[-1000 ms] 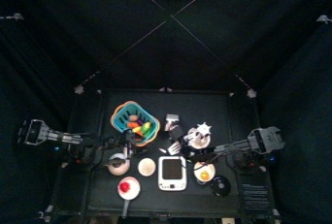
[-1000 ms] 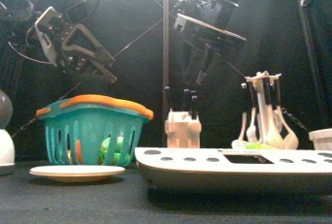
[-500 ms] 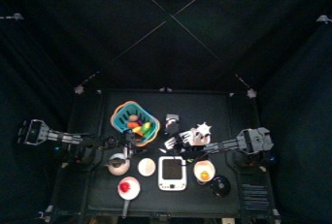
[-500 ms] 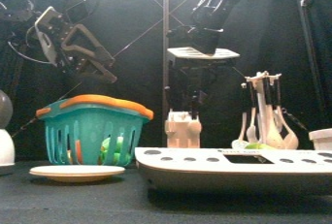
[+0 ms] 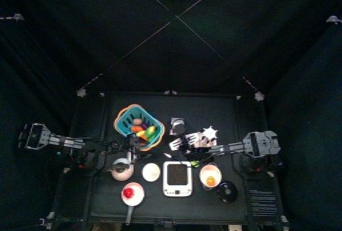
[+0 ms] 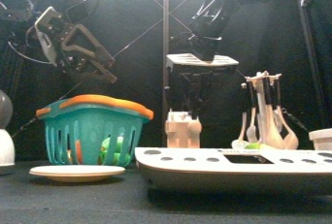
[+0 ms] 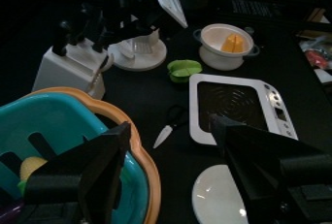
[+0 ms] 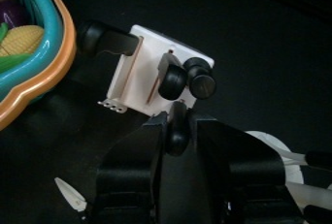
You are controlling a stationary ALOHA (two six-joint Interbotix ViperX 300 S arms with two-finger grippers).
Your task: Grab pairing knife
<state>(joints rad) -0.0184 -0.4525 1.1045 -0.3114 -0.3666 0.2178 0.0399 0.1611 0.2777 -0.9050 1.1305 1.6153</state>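
The white knife block (image 8: 155,68) holds several black-handled knives; which one is the pairing knife I cannot tell. My right gripper (image 8: 174,136) hangs at a slant over the block (image 6: 184,131). Its jaws are still apart, one on each side of a black knife handle (image 8: 173,121). In the front view the right gripper (image 6: 197,97) is just above the handles. My left gripper (image 7: 176,175) is open and holds nothing. It hovers high at the left (image 6: 88,63), above the teal basket (image 6: 93,131).
A white toy induction cooker and a white plate (image 6: 78,173) lie at the front. A utensil holder (image 6: 266,112) stands right of the block. In the left wrist view, a bowl (image 7: 227,44) sits beyond the cooker (image 7: 240,107), and a small utensil (image 7: 166,129) lies beside the cooker.
The right gripper has turned a little, settled over the knife block, and its jaws have narrowed around a handle. The left arm has not moved.
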